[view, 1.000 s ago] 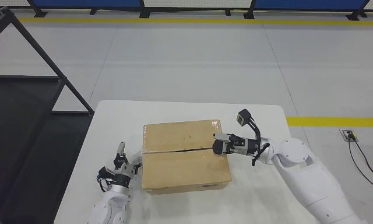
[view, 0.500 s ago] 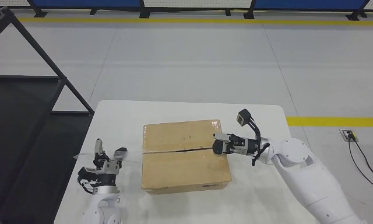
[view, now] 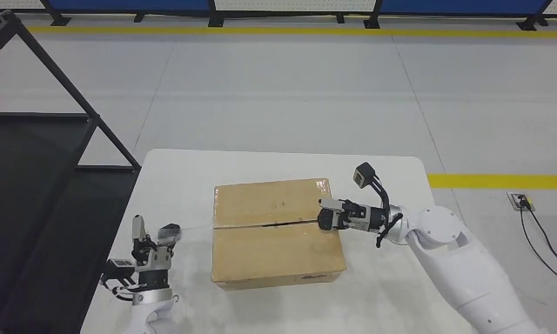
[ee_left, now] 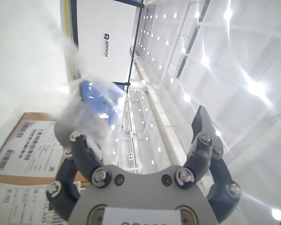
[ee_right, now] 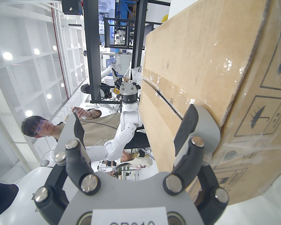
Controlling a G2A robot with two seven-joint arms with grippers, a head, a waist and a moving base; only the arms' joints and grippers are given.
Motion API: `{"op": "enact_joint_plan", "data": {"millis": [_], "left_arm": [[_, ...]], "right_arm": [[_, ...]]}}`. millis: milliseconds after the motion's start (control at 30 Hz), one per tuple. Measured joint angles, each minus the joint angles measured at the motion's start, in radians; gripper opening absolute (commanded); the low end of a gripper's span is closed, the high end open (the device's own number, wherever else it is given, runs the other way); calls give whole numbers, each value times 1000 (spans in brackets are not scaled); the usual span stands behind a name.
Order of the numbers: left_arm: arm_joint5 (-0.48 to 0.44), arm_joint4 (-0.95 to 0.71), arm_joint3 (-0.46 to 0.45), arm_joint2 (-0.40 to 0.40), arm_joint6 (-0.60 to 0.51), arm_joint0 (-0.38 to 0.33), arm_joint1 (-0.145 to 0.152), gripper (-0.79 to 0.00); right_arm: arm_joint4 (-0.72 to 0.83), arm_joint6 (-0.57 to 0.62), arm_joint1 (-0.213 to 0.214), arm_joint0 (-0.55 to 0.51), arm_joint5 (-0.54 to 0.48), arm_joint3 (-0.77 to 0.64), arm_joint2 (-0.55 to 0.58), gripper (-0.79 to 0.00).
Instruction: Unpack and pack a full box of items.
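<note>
A brown cardboard box (view: 274, 234) lies on the white table (view: 392, 290), its top flaps meeting at a slit seam (view: 270, 223). My right gripper (view: 324, 214) is open at the seam's right end. One finger (ee_right: 187, 127) rests over the box (ee_right: 201, 59) top, the other (ee_right: 72, 129) is raised in the air above it. My left gripper (view: 150, 238) stands open to the left of the box, pointing upward. Crumpled clear tape (ee_left: 91, 104) clings to one of its fingers (ee_left: 84, 146). The labelled box side (ee_left: 25, 141) shows beside it.
A black metal frame (view: 52, 160) stands off the table's left side. Bare table surface lies in front of and to the right of the box. A seated person shows behind the left arm (ee_right: 128, 90) in the right wrist view.
My left gripper has drawn away leftward from the box's left end and turned upward, carrying clear tape with it. The right gripper and the box have stayed put.
</note>
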Motion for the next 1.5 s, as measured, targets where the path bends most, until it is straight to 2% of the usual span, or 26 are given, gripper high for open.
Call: {"op": "enact_joint_plan", "data": {"millis": [400,633,867,1133,1500], "left_arm": [[9,51,-39,-20,6,2,-17,0],[12,97,-125,-31,1,31,-24,0],[55,177,-254,-16,2,65,-34,0],[155,273,-313,37,-5,38,-46,0],[268,404,-305,145,-13,-28,-67,0]], "right_arm": [[0,0,0,0,0,0,0,0],[0,0,0,0,0,0,0,0],[0,0,0,0,0,0,0,0],[0,0,0,0,0,0,0,0],[0,0,0,0,0,0,0,0]]}}
